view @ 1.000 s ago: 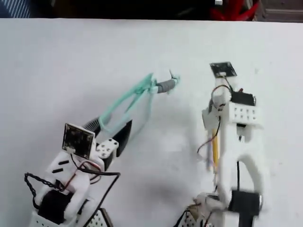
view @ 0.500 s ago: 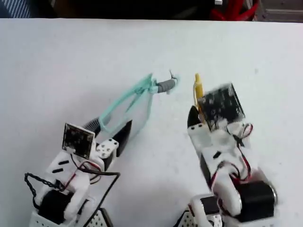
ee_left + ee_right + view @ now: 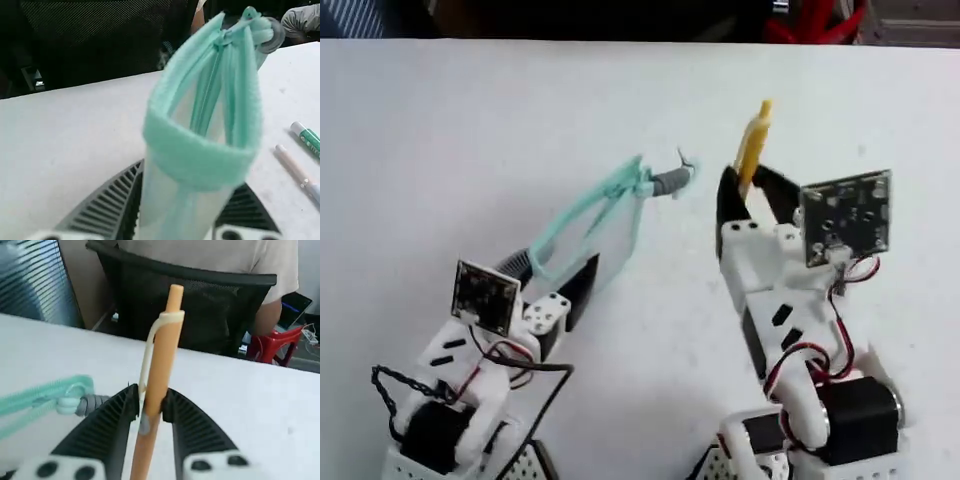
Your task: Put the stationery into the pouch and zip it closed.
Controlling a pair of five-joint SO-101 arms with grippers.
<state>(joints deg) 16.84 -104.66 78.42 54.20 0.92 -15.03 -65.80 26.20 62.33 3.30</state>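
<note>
A mint-green, see-through pouch (image 3: 595,220) is held up off the table with its mouth open, and my left gripper (image 3: 568,287) is shut on its near end. In the left wrist view the open rim (image 3: 200,155) gapes between the dark fingers (image 3: 107,207). A grey zipper pull (image 3: 670,182) hangs at the far end. My right gripper (image 3: 745,198) is shut on a yellow pen (image 3: 753,145), which points away from the arm, just right of the zipper pull. In the right wrist view the pen (image 3: 161,360) stands up between the jaws, with the pouch's end (image 3: 45,395) beside it.
A green-and-white marker (image 3: 306,137) and a thin white pen (image 3: 294,169) lie on the white table beyond the pouch in the left wrist view. A black mesh chair (image 3: 200,305) with a seated person stands behind the table's far edge.
The right arm has swung up and away from its base, carrying the yellow pen from low near the table to beside the pouch's zipper end. The left arm and pouch have stayed put.
</note>
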